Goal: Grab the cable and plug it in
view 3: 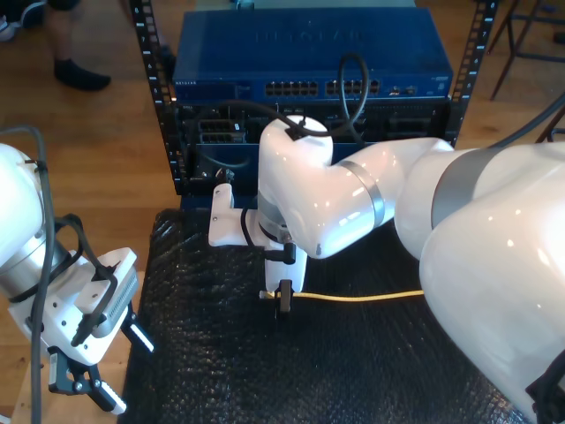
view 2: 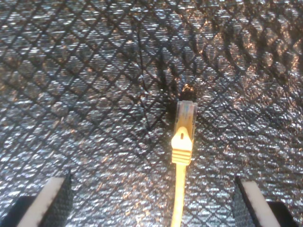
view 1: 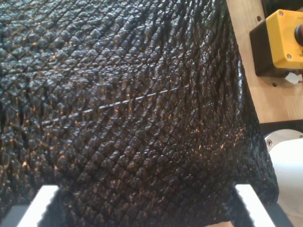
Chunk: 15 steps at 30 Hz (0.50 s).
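The yellow cable [view 2: 179,198] lies on the black textured mat [view 2: 85,94], and its clear plug [view 2: 185,113] points away from the camera. My second gripper [view 2: 151,203] is open just above it, with the cable running between the two white fingertips [view 2: 47,201], nearer one side. In the exterior view this gripper [view 3: 281,299] stands over the plug end, and the cable [view 3: 362,298] trails toward that view's right. My first gripper [view 1: 147,213] is open with nothing between its fingers. It hovers by the mat's edge at the exterior view's lower left [view 3: 124,367].
A blue network switch [view 3: 309,62] with rows of ports sits in a dark rack behind the mat [view 3: 229,371]. A yellow button box [view 1: 284,38] rests on the wooden surface, next to a white robot base [view 1: 289,161]. A person's foot [view 3: 75,71] is at the exterior view's upper left.
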### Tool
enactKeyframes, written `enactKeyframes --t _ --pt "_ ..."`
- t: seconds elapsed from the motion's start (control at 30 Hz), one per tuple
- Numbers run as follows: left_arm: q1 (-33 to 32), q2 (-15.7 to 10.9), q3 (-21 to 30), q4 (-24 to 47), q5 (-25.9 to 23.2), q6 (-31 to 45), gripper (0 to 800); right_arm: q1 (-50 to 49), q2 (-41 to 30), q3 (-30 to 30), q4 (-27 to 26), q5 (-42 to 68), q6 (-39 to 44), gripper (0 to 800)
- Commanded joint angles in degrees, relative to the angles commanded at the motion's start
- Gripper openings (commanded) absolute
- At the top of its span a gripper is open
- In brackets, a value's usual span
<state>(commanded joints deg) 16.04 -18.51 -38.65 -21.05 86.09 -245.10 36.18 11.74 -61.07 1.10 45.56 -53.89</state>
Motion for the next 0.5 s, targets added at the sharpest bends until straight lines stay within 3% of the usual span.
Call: enactKeyframes --t 0.3,0.5 --pt "0.0 -0.09 0.0 -0.09 0.09 0.0 800 -0.09 2.99 -0.35 -1.23 -2.73 0.0 778" --pt "0.0 -0.09 0.0 -0.09 0.09 0.09 800 -0.09 3.43 -0.44 -1.49 -4.22 -0.09 733"
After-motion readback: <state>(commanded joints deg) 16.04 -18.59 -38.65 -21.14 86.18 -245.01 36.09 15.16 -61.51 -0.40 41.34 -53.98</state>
